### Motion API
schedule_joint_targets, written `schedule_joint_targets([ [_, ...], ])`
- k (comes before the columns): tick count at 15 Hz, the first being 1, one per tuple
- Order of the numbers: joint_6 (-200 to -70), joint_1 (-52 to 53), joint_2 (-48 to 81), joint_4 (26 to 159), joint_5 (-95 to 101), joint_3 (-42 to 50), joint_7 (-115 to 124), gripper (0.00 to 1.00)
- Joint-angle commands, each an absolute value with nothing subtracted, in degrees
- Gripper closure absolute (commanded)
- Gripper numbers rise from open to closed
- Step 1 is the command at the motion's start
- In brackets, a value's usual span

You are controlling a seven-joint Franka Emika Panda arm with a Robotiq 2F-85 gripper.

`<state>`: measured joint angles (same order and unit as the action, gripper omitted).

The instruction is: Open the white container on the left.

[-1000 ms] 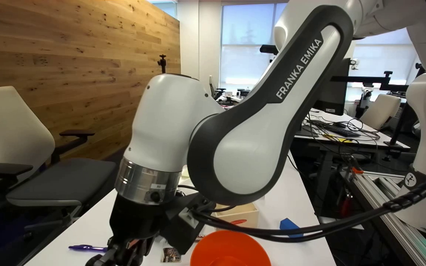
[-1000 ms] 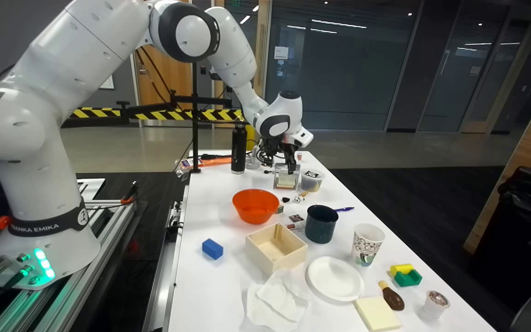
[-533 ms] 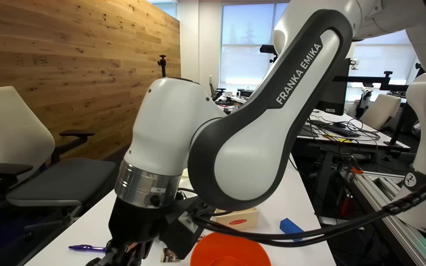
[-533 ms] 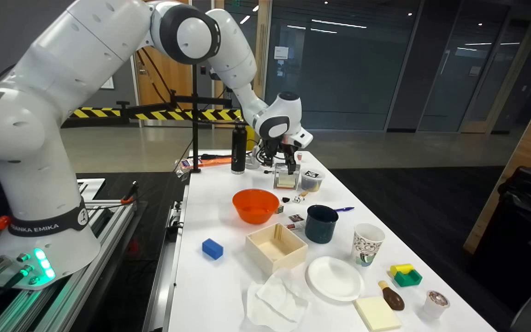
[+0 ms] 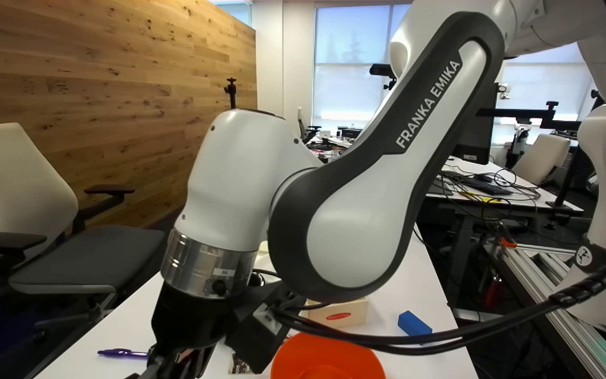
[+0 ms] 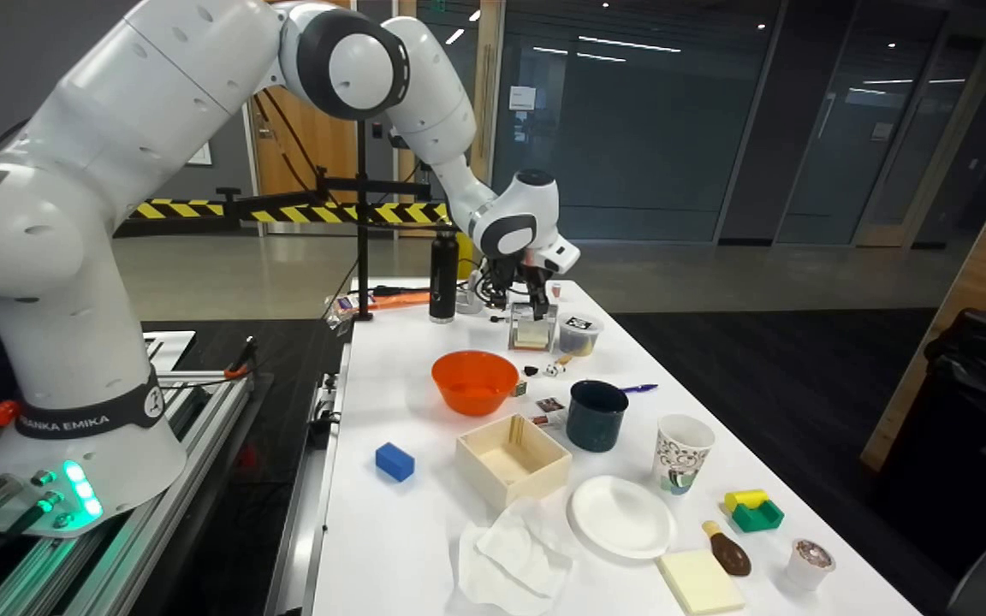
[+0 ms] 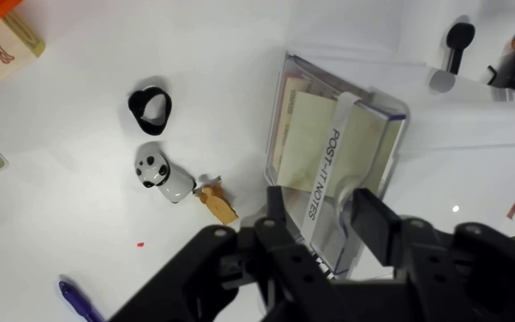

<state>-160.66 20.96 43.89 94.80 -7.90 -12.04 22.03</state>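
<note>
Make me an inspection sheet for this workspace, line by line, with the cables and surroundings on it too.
Surface: flat white tabletop, holding many items.
Job's things: clear rectangular plastic box, labelled POST-IT NOTES, with pale yellow paper pads inside; whether it is open isn't clear.
Clutter: round orange bowl, dark cylindrical mug, pale rectangular wooden box, thin purple pen.
Black two-fingered tool: appears to be closing on one end of that plastic box, jaws apart around it.
Black flexible cables: hang in a long curve.
Surroundings: cream-backed office chair, wooden plank wall.

White table [image 6: 390, 547] bearing clear container [image 6: 532, 334], orange bowl [image 6: 473, 395], blue block [image 6: 394, 462]
</note>
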Motion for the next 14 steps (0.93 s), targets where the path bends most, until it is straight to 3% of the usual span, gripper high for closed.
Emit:
schedule_joint_targets([
  [1, -159.33, 21.06, 44.32, 94.1, -8.93, -11.99, 19.97, 0.54],
  [2, -159.1, 20.97, 44.26, 94.11, -8.9, -12.03, 19.77, 0.5],
  [9, -159.95, 20.65, 44.55, 94.53, -8.89, -12.27, 18.14, 0.56],
  [11, -160.99, 20.74, 45.08, 94.36, -8.79, -12.26, 17.67, 0.48],
  [14, -161.11, 20.54, 46.11, 93.73, -8.94, -12.62, 17.03, 0.5],
])
